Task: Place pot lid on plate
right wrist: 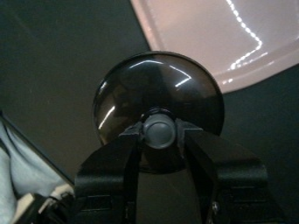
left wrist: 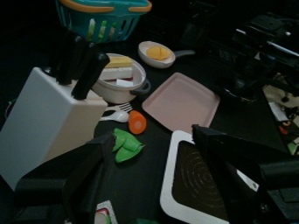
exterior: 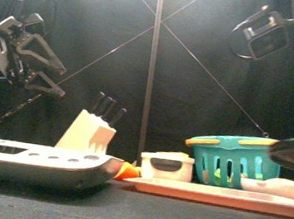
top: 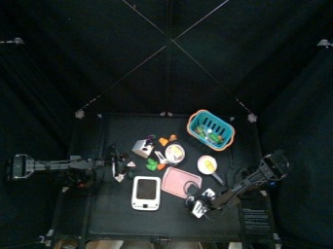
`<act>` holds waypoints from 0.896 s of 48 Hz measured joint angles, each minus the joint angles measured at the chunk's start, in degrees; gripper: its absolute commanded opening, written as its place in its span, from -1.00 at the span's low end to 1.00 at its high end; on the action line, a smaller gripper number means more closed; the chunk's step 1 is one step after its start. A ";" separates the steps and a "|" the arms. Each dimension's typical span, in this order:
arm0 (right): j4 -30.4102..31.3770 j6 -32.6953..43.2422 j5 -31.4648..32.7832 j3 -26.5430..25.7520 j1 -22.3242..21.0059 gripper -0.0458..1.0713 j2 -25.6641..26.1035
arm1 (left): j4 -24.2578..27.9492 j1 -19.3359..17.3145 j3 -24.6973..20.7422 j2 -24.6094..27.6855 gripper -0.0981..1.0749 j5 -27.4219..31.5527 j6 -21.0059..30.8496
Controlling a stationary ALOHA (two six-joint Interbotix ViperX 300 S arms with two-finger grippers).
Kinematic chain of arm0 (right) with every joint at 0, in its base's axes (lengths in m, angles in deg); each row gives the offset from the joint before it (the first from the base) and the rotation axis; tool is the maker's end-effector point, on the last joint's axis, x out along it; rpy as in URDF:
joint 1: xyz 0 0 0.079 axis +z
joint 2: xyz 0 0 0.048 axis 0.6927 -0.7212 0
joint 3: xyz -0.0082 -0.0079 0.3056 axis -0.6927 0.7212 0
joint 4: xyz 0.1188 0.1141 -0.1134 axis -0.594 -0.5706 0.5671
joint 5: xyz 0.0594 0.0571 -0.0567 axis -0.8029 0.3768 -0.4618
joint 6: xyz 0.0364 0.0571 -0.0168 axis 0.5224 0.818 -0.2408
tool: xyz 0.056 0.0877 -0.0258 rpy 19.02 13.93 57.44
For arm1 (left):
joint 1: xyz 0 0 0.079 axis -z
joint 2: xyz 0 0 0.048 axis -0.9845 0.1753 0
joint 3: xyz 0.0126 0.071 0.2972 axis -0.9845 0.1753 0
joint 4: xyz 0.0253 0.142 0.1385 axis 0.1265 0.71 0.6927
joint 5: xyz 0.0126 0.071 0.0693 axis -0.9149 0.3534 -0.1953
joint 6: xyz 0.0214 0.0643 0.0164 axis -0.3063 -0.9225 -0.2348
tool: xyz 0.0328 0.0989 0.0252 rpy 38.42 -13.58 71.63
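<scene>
Right wrist view: the black pot lid (right wrist: 158, 101) is gripped by its knob between the right gripper (right wrist: 160, 136) jaws, just beside the pink plate (right wrist: 222, 39), whose far part is cut off. The left gripper (left wrist: 152, 175) is seen spread apart, empty, near the toy stove.

you're looking at a lab test pen: black curtains (top: 78, 58) wall in a small black table (top: 124, 131) set with kitchen props, a knife block (left wrist: 47, 114), a teal basket (exterior: 236, 158).
</scene>
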 measured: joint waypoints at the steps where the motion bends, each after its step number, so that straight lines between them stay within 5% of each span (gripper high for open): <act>1: 0.26 0.00 0.00 -0.18 -0.97 0.22 0.00 | 0.00 0.00 0.00 0.00 0.94 0.00 0.00; 19: 6.06 0.00 0.35 -2.90 -11.34 0.23 -5.27 | 0.00 -0.09 0.26 0.00 0.94 0.00 0.00; 43: 10.11 0.09 2.55 -5.19 -13.97 0.30 -10.37 | -0.44 -0.09 0.35 0.09 0.94 0.00 0.09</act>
